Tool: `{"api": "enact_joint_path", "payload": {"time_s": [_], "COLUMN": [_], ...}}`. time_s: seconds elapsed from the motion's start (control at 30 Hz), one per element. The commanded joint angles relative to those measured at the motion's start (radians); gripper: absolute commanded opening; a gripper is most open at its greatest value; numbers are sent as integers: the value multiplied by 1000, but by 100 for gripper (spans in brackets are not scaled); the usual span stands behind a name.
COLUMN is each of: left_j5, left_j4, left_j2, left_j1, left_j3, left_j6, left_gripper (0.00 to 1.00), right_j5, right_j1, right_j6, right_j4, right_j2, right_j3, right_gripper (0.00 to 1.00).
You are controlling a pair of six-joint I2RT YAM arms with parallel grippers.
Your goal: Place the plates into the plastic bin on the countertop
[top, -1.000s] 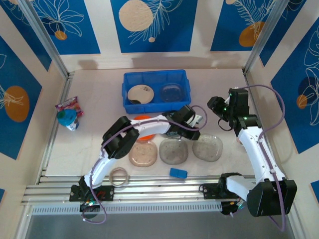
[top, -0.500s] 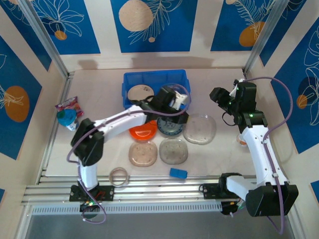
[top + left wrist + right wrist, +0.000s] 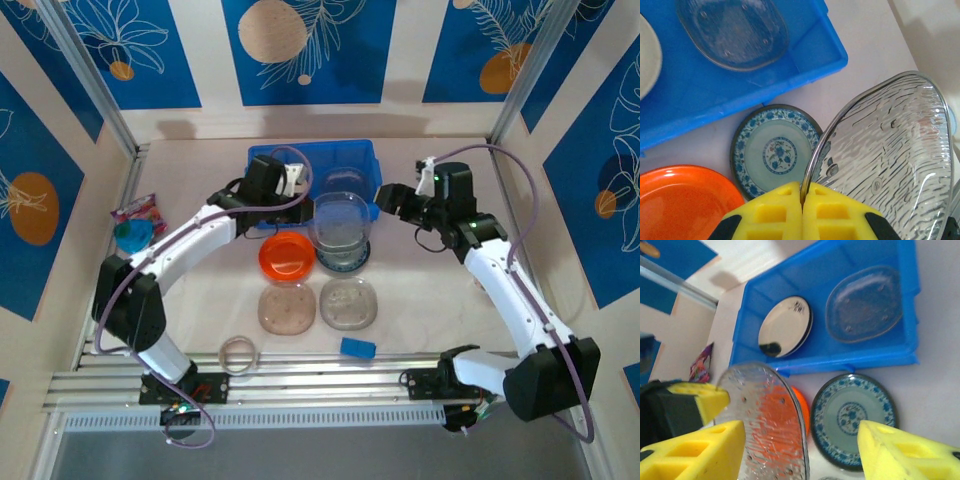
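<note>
Gripping a clear ripple-textured plate (image 3: pixel 880 150) by its rim, the left claw (image 3: pixel 802 200) has its yellow pads pinched tight with only the plate's edge between them. The plate is tilted up on edge, off the worktop (image 3: pixel 440 290), and fans out to that claw's right in the wrist view.

Right under the left claw there's a blue-and-white patterned plate (image 3: pixel 776 150) lying flat on the worktop. An orange plate (image 3: pixel 685 205) sits just to the claw's left. Past the fingertips is the blue plastic bin (image 3: pixel 805 75). It has a clear oval plate (image 3: pixel 732 30) in the right half and a beige plate (image 3: pixel 786 326) in the left half.

The right claw (image 3: pixel 799 432) is spread wide with nothing pinched. From its own camera the held plate stands in front of it, close to its left pad. The patterned plate is lower down between the pads and the bin is further ahead. From overhead this claw hangs just beside the held plate's right edge, near the bin's right end, and whether it touches the plate is hard to call.

Closer to the arm bases than either claw, a pinkish translucent plate (image 3: pixel 287 308) and a smoky translucent plate (image 3: pixel 348 302) lie side by side. Nearer still are a thin ring (image 3: pixel 240 352) and a small blue block (image 3: pixel 357 347).
</note>
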Motion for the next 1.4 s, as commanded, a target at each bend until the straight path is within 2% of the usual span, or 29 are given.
{"api": "enact_joint_path", "payload": {"time_s": [0.0,0.17,0.3,0.5,0.57,0.8,0.87,1.0,1.1,1.17,1.23,1.3,1.37], "left_j5": [0,44,52,49,50,52,53,42,28,22,19,20,19], "left_j4": [-26,-6,11,21,24,31,29,21,15,22,26,35,37], "left_j2": [-49,-68,-88,-104,-104,-108,-105,-89,-78,-76,-73,-73,-68], "left_j1": [29,40,39,40,41,47,50,56,66,73,80,86,88], "left_j3": [-5,-24,-48,-71,-75,-79,-77,-77,-85,-97,-109,-124,-128], "left_j6": [31,4,-8,-11,-13,-10,-10,-10,-12,-15,-18,-24,-24], "left_gripper": [0,0,0,0,0,0,0,0,27,33,34,20,14], "right_j5": [-32,-41,-11,25,24,11,14,24,33,44,41,22,14], "right_j1": [44,104,139,149,150,153,154,154,150,144,133,119,115], "right_j6": [-27,-25,-41,-63,-66,-58,-55,-48,-46,-33,-21,-13,-14], "right_j4": [40,71,51,9,5,-4,-7,6,7,13,25,36,35], "right_j2": [19,81,136,190,204,256,265,267,276,281,281,290,305], "right_j3": [13,29,64,101,107,128,134,137,153,157,159,165,176], "right_gripper": [58,49,47,38,32,28,22,2,0,0,0,0,0]}}
